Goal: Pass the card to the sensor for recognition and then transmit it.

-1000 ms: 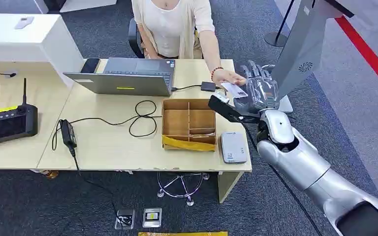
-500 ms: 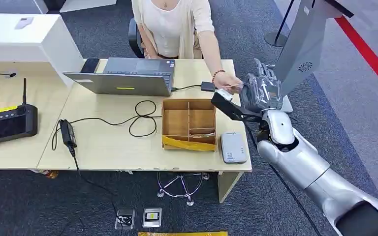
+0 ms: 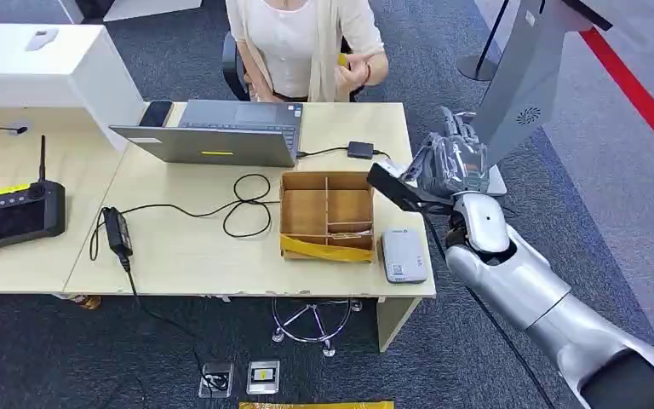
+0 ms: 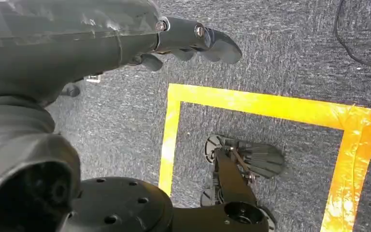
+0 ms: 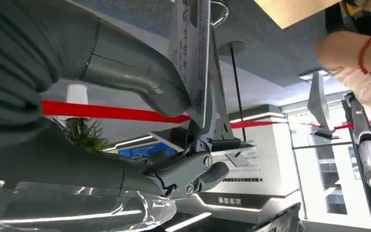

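A white card (image 5: pixel 194 58) with printed text is pinched edge-on between the thick thumb (image 5: pixel 140 79) and the darker fingers of my right hand (image 5: pixel 125 106). In the head view that right hand (image 3: pixel 450 162) hangs above the table's far right corner, with a pale edge of the card (image 3: pixel 410 169) showing at its left side. The grey card sensor (image 3: pixel 404 254) lies flat on the table near the front right edge, nearer to me than the hand. My left hand (image 4: pixel 193 41) hangs over the carpet with its fingers apart and nothing in it.
A person (image 3: pixel 306 43) sits behind the table (image 3: pixel 187 264), one hand (image 3: pixel 359 64) raised to the chest. A laptop (image 3: pixel 213 136), a divided cardboard box (image 3: pixel 326 213), a black cable (image 3: pixel 243 204), a power adapter (image 3: pixel 117 230) and a black controller (image 3: pixel 15 213) lie on the table. A grey kiosk stand (image 3: pixel 519 77) rises beside my right hand.
The person let go of the card and drew the hand back to the chest. My right hand closed on the card and keeps it over the table's right corner.
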